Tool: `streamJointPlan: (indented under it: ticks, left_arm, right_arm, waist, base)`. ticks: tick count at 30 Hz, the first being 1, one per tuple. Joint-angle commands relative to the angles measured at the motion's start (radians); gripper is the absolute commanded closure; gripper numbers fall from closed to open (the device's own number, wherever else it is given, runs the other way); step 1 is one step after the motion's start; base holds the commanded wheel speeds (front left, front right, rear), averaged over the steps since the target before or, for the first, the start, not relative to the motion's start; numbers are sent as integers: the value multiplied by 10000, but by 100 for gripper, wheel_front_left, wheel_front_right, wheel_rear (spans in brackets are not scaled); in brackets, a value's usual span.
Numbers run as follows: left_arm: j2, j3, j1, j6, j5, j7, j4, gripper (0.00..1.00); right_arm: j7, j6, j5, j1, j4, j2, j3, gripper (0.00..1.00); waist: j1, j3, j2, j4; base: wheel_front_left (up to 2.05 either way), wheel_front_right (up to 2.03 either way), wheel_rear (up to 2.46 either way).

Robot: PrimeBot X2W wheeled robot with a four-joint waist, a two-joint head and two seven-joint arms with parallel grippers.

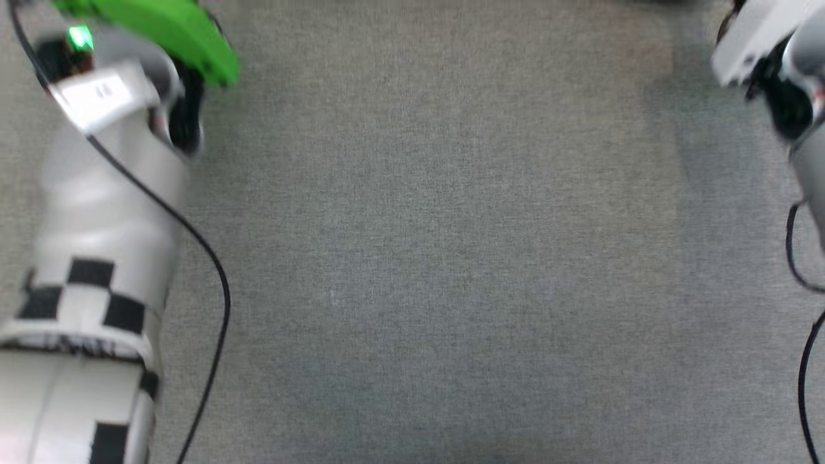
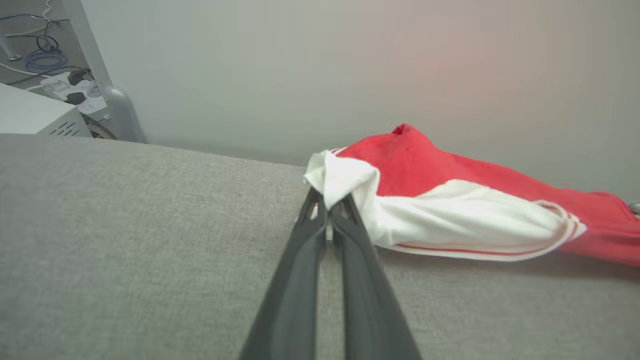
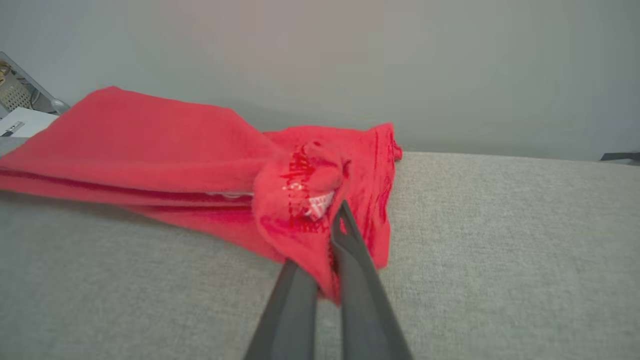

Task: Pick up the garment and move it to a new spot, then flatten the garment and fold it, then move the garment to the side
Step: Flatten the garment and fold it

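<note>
Garment location: the garment (image 2: 425,165) is held up in the air between the two claws, above the counter (image 2: 125,225).
Left claw: the left claw (image 2: 329,205) is pinched narrow on a corner of the white sleeve (image 2: 450,215), its tips well above the counter.
Right claw: the right claw (image 3: 327,220) is closed on a fold of red cloth at the garment's other end; one finger is partly buried in the fabric, next to a small white label (image 3: 320,202).
Material: thin knit in red and white, with striped trim (image 2: 565,225) round the sleeve opening; it is limp and creased, with no stiff part.
Shape now: stretched out long, folded over itself, hanging clear of the counter between the two holds.
Counter surface: grey woven covering with a fine, matte weave (image 1: 451,258); it will likely drag on the cloth a little.
Handling: probably light and soft, so it will droop and swing while it is held up; nothing about it looks fragile.
Where to hold: hems and sleeve edges look the safest grip, as doubled seams slip less than single cloth.
Risk: the left pinch takes only a small corner, which may pull free under tension.
</note>
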Motion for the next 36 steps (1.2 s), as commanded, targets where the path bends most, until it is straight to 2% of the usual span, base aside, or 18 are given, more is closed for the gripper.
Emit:
streamJointPlan:
  ticks: [1,10,15,19,25,36]
  left_arm:
    - [72,-147,735,-25,-225,-115,-231,100]
    - [825,-839,4828,-27,-1302,-221,-2262,100]
    - [1035,-620,6585,5,-1408,-228,-3369,100]
    - [1166,-516,7963,208,-1392,-229,-4227,100]
    - [1481,-440,9989,733,-1560,-22,-5658,100]
    - [1994,-41,13147,2311,-2120,1057,-9059,100]
  right_arm:
    - [-165,-86,192,539,-105,-189,151,100]
    - [-640,-86,1239,3547,-1031,-770,981,100]
    - [-726,-86,1569,4849,-1548,-1115,1143,100]
    - [-821,-86,1672,5901,-1906,-1260,1156,100]
    - [-838,-86,1666,7589,-2577,-1362,1023,100]
    - [-362,-86,919,10650,-4584,-1473,-499,100]
  waist:
    - [-2,-884,0,8]
    - [-2,-2924,0,99]
    - [-2,-3766,0,209]
    - [-2,-4335,0,272]
    - [-2,-5013,0,316]
    - [-2,-5515,0,444]
  base:
    - [0,0,0]
    - [0,0,0]
    - [0,0,0]
    - [0,0,0]
    - [0,0,0]
    - [0,0,0]
